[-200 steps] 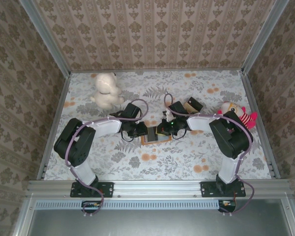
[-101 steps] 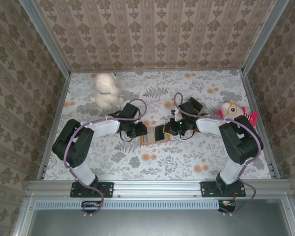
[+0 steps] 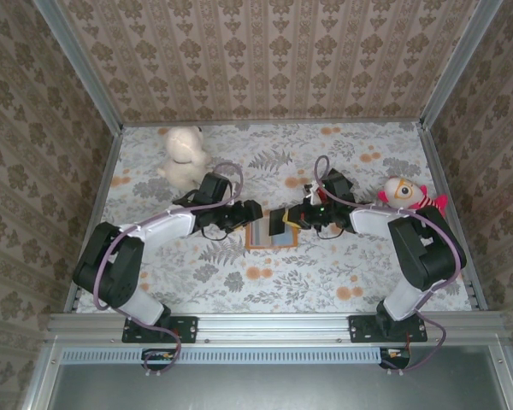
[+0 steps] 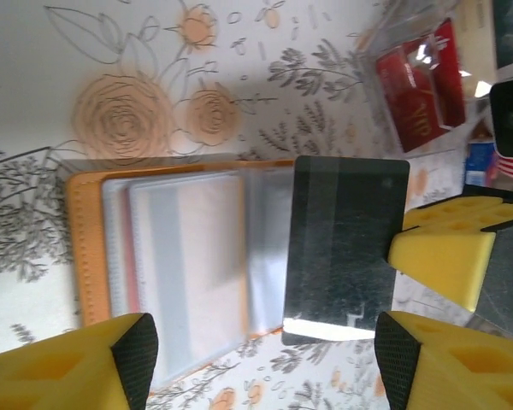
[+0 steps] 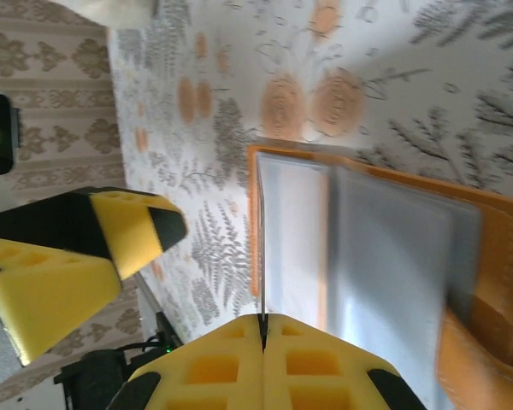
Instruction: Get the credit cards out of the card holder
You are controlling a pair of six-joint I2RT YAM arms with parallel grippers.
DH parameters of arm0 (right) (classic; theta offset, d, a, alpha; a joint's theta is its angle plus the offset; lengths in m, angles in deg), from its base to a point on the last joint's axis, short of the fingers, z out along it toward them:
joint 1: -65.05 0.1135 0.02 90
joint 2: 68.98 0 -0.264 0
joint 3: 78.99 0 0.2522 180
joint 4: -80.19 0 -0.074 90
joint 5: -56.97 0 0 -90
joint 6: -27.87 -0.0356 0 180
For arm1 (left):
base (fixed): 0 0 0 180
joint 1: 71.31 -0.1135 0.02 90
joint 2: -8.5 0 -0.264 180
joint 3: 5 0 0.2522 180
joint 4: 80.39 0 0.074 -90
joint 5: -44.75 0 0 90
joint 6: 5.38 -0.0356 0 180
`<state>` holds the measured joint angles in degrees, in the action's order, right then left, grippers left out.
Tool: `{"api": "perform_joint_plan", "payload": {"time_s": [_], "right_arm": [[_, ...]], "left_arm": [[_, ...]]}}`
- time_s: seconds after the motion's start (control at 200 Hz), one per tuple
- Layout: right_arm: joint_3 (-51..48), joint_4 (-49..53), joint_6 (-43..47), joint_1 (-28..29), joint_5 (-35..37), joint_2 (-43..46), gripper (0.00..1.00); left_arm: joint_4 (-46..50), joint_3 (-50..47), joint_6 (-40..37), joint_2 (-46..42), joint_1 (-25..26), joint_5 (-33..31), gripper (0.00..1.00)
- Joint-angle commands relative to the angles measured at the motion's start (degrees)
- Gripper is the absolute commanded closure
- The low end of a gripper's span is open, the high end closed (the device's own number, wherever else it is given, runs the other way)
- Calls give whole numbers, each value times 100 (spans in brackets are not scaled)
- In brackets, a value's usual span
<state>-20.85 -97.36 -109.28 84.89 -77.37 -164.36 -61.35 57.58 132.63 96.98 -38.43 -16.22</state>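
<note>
The left tool [image 4: 256, 363] stands wide open, holding nothing, directly above the open card holder [image 4: 94, 248] on the table [image 4: 154, 51]. The right tool [image 5: 262, 329] is clamped on a dark credit card [image 4: 346, 248] over the holder's edge.

One card holder [image 4: 79, 256], one dark card [image 4: 346, 248], two plush toys [image 3: 185, 158] [image 3: 408, 196].

Cut off by the right edge of the right wrist view, and blurred there: the far side of the card holder [image 5: 496, 256]. Seen edge-on as a thin line, pinched in the right gripper [image 5: 262, 320]: a dark card [image 5: 261, 256] (face unreadable from here). Cropped at the bottom of the left wrist view: both fingers of the left gripper [image 4: 261, 350]. Washed by glare inside a clear case [image 4: 372, 77]: red cards [image 4: 419, 81], print reading "VIP". From above, partly behind the right arm: a brown box [image 3: 337, 181]
</note>
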Motion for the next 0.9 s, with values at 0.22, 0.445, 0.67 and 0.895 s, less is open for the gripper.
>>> {"api": "perform_joint_plan", "payload": {"time_s": [0.22, 0.445, 0.67, 0.895], "right_arm": [[-251, -1760, -1320, -30, -903, 560, 100], [-211, -2183, -1649, -24, -1175, 765, 100], [-246, -2829, -2186, -7, -1261, 799, 100], [-326, -3708, -2853, 178, -1067, 834, 76]], "left_arm": [[-1917, -249, 939, -102, -54, 1528, 26], [-2234, -211, 1087, -505, -63, 1702, 43], [-2868, -590, 1328, -1024, -46, 1522, 72], [-2692, -606, 1188, -1436, 85, 1132, 90]]}}
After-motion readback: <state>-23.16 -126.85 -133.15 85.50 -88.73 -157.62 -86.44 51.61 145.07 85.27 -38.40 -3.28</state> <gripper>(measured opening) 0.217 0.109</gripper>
